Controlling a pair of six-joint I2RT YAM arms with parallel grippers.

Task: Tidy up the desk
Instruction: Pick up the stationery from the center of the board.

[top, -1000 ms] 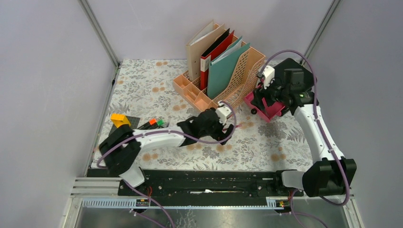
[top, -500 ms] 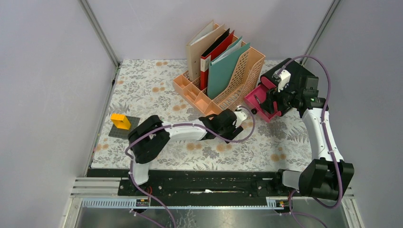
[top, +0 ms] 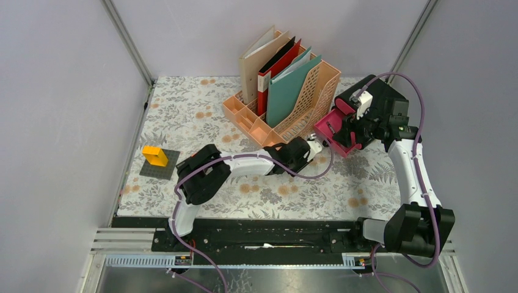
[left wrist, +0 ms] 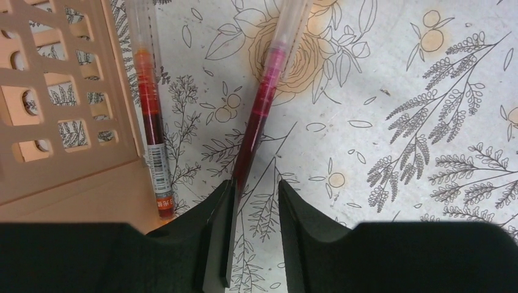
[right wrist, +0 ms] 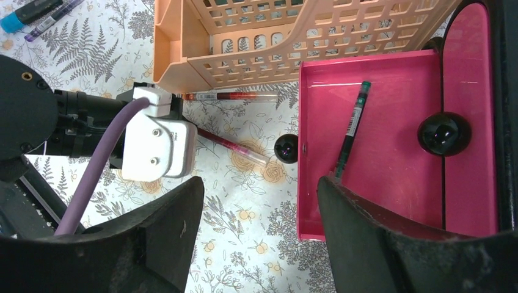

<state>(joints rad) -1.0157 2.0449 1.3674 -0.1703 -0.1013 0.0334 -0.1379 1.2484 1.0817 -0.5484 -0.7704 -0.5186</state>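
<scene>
Top view: the desk [top: 183, 110] fills the middle; left gripper [top: 317, 148] sits low on it at center, right gripper [top: 343, 129] over its right side | Left wrist: fingers [left wrist: 211, 244] a little apart around a red pen [left wrist: 259, 110], not squeezing, desk right underneath | Right wrist: fingers [right wrist: 159, 244] wide apart, holding nothing, desk below.

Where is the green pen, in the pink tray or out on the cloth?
In. The green pen lies slanted on the floor of the pink tray, inside its rim.
</scene>
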